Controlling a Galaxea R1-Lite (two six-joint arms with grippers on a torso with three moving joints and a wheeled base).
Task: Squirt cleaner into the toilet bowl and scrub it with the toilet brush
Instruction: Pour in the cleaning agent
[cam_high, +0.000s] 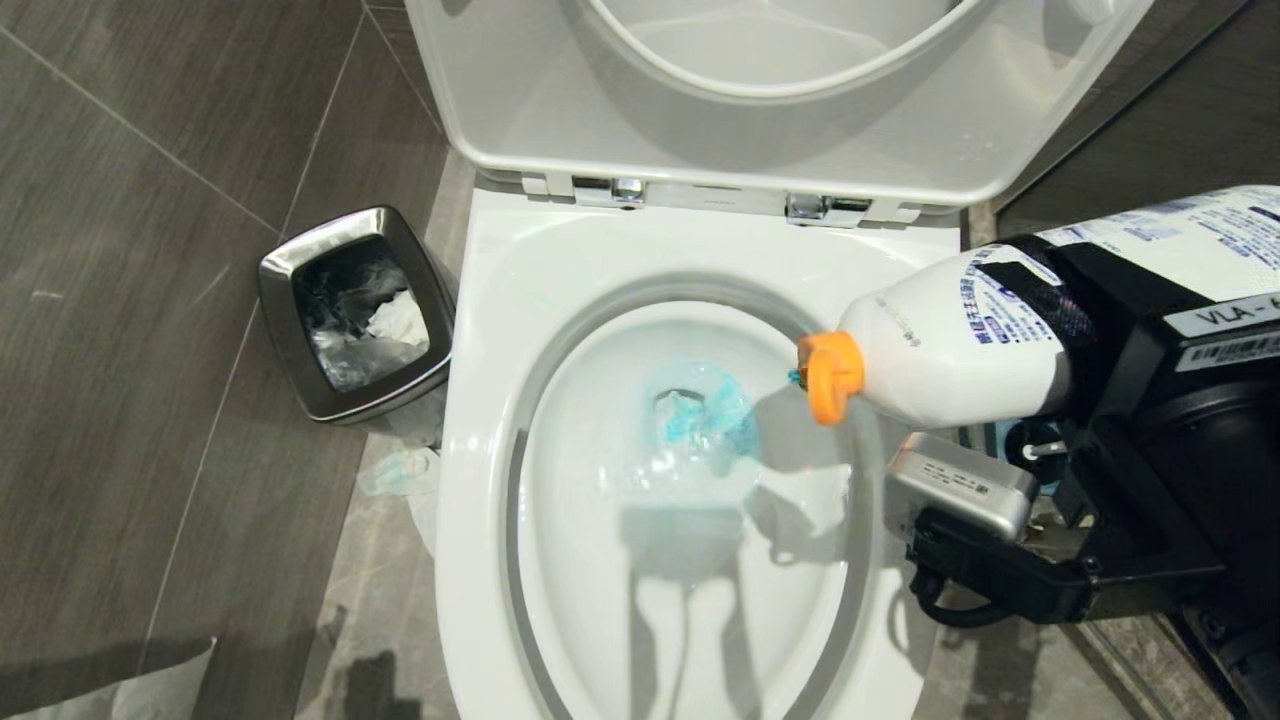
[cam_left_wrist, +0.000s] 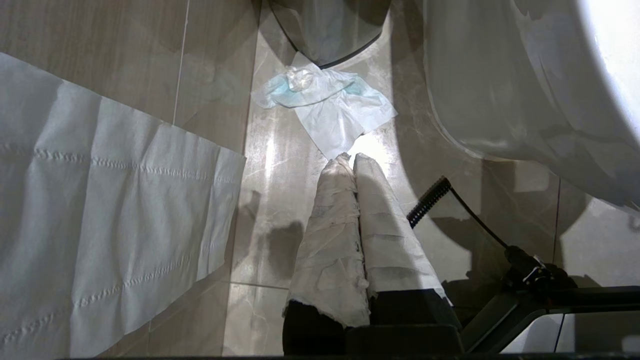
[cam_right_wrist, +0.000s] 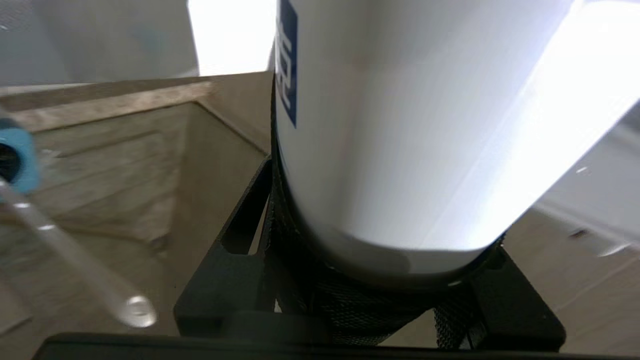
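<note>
The right end effector (cam_high: 1050, 330) is clamped around a white cleaner bottle (cam_high: 950, 345), held tilted with its orange nozzle (cam_high: 830, 377) over the toilet bowl (cam_high: 690, 480). Turquoise cleaner (cam_high: 700, 410) tints the water ahead of and below the nozzle. The left end effector (cam_left_wrist: 350, 159) hangs with its paper-wrapped fingers (cam_left_wrist: 330, 225) pressed together above the floor, a crumpled tissue (cam_left_wrist: 330, 105) just beyond their tips.

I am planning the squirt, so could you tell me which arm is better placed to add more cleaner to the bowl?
Right. Its gripper holds the bottle, tilted with the orange nozzle over the bowl. The left gripper is shut, down by the floor.
</note>
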